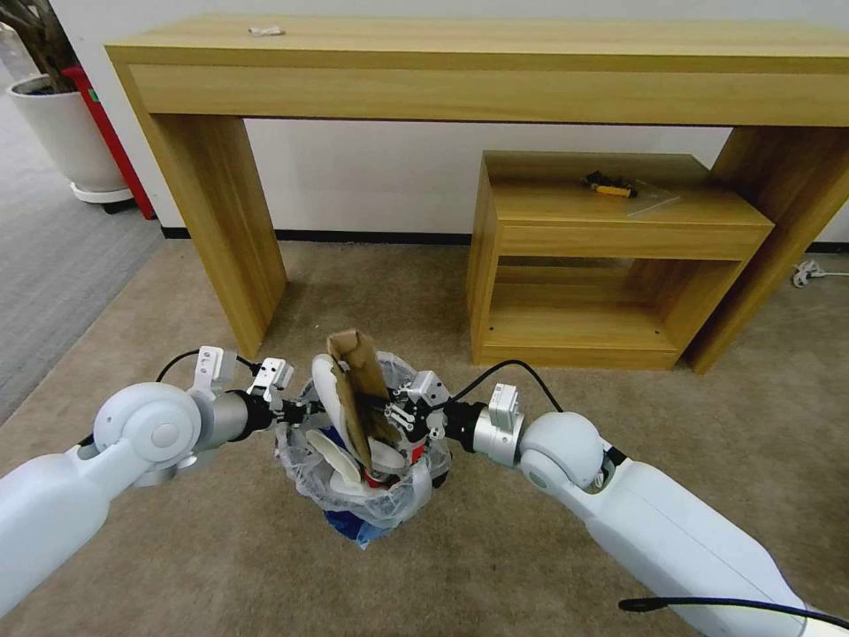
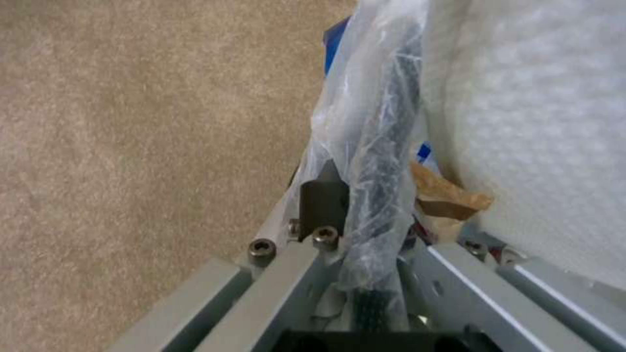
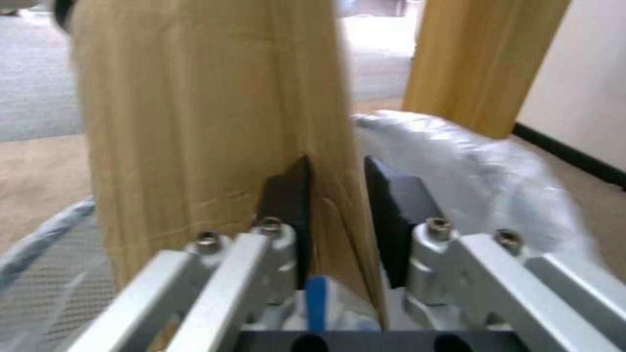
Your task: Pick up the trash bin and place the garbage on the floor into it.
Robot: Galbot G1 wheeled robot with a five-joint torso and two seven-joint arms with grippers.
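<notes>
Trash bin point(image 1: 371, 482) on our beige carpet point(image 1: 548, 495), our left gripper point(image 2: 355, 215) clamped on its bagged rim, our right gripper point(image 3: 336, 195) opening around the cardboard piece point(image 3: 209, 127) standing inside.

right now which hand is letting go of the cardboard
The right hand: its pads are opening around the cardboard piece. The left hand grips the trash bin rim instead.

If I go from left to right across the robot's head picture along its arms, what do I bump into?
Left gripper on the bin's rim → small black trash bin with crinkly clear bag → tall brown cardboard piece → right gripper opening around the cardboard.
</notes>
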